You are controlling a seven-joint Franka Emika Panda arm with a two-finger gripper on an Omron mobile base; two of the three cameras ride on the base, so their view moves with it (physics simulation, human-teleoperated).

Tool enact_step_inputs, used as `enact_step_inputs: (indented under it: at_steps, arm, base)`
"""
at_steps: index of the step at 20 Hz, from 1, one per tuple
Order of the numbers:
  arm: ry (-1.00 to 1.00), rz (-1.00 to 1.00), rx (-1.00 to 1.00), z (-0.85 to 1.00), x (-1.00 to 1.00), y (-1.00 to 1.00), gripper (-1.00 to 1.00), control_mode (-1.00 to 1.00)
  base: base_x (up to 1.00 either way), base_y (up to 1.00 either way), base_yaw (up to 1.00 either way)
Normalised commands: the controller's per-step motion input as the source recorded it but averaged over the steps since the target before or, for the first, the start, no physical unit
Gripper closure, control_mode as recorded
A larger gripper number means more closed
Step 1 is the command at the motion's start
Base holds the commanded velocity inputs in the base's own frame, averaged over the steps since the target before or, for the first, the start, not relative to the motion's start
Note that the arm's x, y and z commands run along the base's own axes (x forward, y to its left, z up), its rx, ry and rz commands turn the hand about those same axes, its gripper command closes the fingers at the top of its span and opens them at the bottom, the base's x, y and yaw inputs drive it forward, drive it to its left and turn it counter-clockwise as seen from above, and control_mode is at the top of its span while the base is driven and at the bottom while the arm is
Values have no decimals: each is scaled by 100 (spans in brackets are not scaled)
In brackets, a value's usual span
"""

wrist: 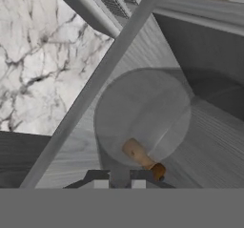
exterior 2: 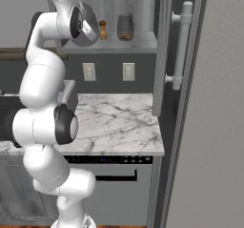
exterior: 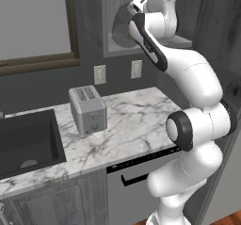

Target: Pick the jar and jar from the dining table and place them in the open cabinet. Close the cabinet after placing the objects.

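Cabinet (exterior 2: 143, 43) shelf holds glass jar (exterior 2: 125, 27), wooden-topped bottle (exterior 2: 102, 30).

Cabinet shelf partly taken, counter mostly open.

On the cabinet (exterior 2: 162, 46) shelf: a large round grey jar (wrist: 143, 119) right below the gripper (wrist: 119, 184), a small brown pepper mill (exterior 2: 102, 30) and a second dark jar (exterior 2: 125, 27) further along, bare shelf past them toward the open door with its silver bar handle (exterior 2: 181, 46). Below, broad free marble counter (exterior: 136, 120), blocked only by the toaster (exterior: 87, 109) near the sink (exterior: 28, 144).
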Motion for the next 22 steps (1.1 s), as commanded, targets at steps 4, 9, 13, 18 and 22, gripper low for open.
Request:
enact_step_inputs:
  at_steps: [4,9,13,18,22]
  arm:
    - [0,0,-4,-2,15,6,100,-100]
    - [-1,0,-4,-7,14,8,100,-100]
    - [-3,0,-3,-7,14,4,100,-100]
    - [-6,3,-1,-3,6,6,100,-100]
    - [-7,7,0,-1,0,5,100,-100]
  base:
    - [0,0,0]
    - [0,0,0]
    - [0,0,0]
    - [0,0,0]
    - [0,0,0]
